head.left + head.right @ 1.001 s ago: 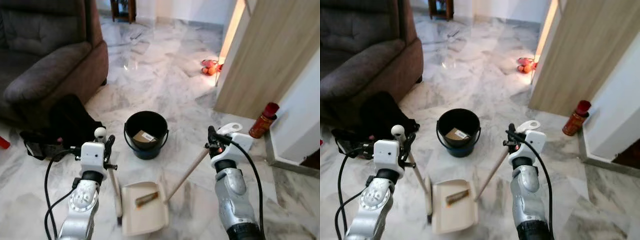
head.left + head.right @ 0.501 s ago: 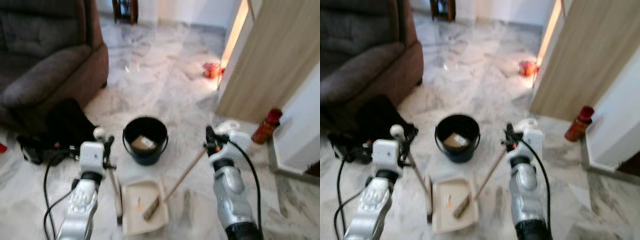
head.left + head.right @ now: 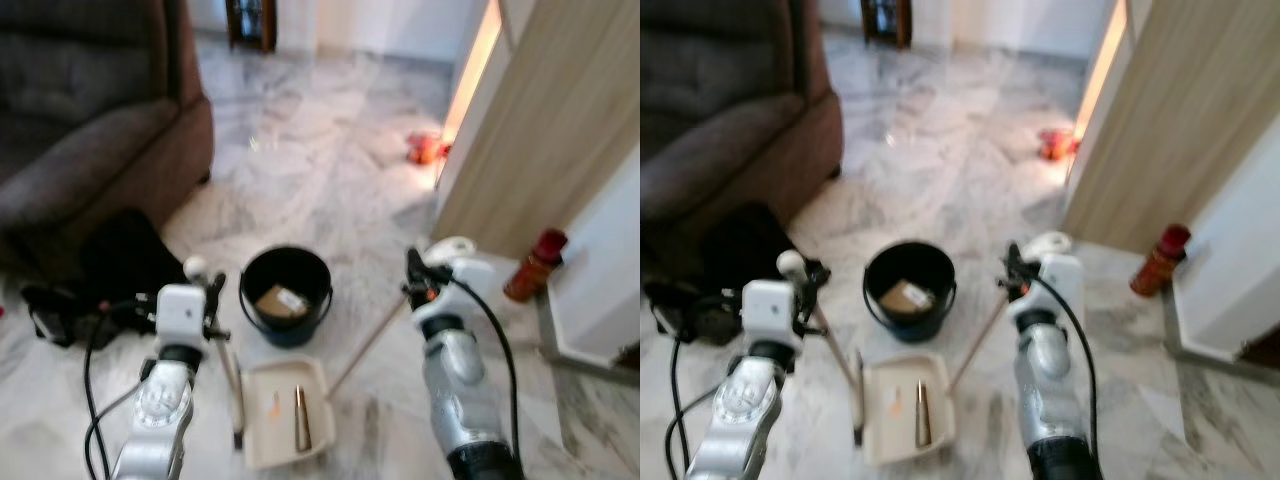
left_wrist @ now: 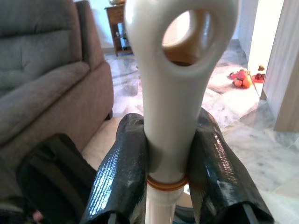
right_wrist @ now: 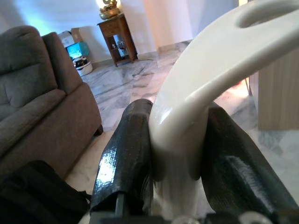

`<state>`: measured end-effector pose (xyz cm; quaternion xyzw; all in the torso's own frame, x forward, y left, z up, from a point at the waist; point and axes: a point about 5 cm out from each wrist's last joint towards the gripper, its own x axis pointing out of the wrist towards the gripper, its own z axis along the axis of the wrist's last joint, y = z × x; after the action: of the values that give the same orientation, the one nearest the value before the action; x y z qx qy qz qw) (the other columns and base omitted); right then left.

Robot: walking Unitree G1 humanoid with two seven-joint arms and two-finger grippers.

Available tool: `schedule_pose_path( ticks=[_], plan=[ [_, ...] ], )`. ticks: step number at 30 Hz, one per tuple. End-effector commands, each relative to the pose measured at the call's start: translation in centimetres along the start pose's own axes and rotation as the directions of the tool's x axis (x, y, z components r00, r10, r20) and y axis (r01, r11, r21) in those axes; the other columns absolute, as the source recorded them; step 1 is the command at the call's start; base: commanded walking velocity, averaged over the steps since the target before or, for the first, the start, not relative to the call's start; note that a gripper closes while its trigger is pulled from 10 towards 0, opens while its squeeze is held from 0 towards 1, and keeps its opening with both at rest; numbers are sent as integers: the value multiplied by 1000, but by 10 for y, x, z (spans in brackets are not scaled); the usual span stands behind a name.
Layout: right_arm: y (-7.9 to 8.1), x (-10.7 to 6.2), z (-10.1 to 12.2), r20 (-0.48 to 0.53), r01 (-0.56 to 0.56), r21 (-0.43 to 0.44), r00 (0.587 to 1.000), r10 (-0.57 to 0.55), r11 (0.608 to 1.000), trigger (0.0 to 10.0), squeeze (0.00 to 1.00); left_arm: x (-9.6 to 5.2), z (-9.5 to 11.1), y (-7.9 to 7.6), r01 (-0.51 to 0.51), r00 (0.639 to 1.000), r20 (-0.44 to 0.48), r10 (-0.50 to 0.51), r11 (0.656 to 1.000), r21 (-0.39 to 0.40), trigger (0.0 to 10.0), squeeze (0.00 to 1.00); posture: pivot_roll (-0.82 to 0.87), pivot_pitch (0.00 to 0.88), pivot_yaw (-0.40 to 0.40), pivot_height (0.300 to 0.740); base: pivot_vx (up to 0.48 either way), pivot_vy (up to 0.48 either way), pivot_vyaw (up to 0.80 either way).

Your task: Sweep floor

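With right gripper clamped on the dustpan [image 3: 285, 412] handle and left gripper on the broom [image 3: 368, 342], tipping sweepings into the bucket [image 3: 285, 295] likely follows.

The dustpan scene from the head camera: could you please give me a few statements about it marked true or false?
1. The right gripper grips the dustpan handle. True.
2. The black bucket is empty. False: a brownish piece of litter lies inside.
3. The dustpan sits on the floor in front of the bucket. True.
4. The red can stands beside the sofa. False: it stands by the white wall on the robot's right.
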<state>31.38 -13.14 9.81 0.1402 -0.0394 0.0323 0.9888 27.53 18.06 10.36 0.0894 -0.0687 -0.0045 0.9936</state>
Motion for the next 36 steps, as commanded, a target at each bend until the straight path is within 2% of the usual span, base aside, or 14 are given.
schedule_pose_path(
  ticks=[1,6,15,22,36],
  plan=[
    [-1,2,11,57,3,23,998,-4,1000,10000,0,0,8,-2,6,999,48,-5,1000,-7,10000,0,163,12,-1,740,0,0,0],
    [-2,2,13,65,5,20,998,-7,1000,10000,0,-3,3,0,2,1000,31,-2,1000,-1,10000,0,163,2,1,740,0,0,0],
    [-3,5,24,108,9,16,994,-11,1000,10000,0,-24,-26,13,-37,997,-70,40,998,50,10000,0,161,2,4,740,0,0,0],
    [-7,6,32,131,23,8,991,-24,1000,10000,0,-32,-32,17,-42,995,-84,49,996,75,10000,0,165,26,0,740,0,0,0],
    [4,19,84,293,-26,-25,955,32,999,10000,0,-34,-38,15,-43,993,-104,53,995,93,10000,0,158,44,-5,740,0,0,0]
  ],
)
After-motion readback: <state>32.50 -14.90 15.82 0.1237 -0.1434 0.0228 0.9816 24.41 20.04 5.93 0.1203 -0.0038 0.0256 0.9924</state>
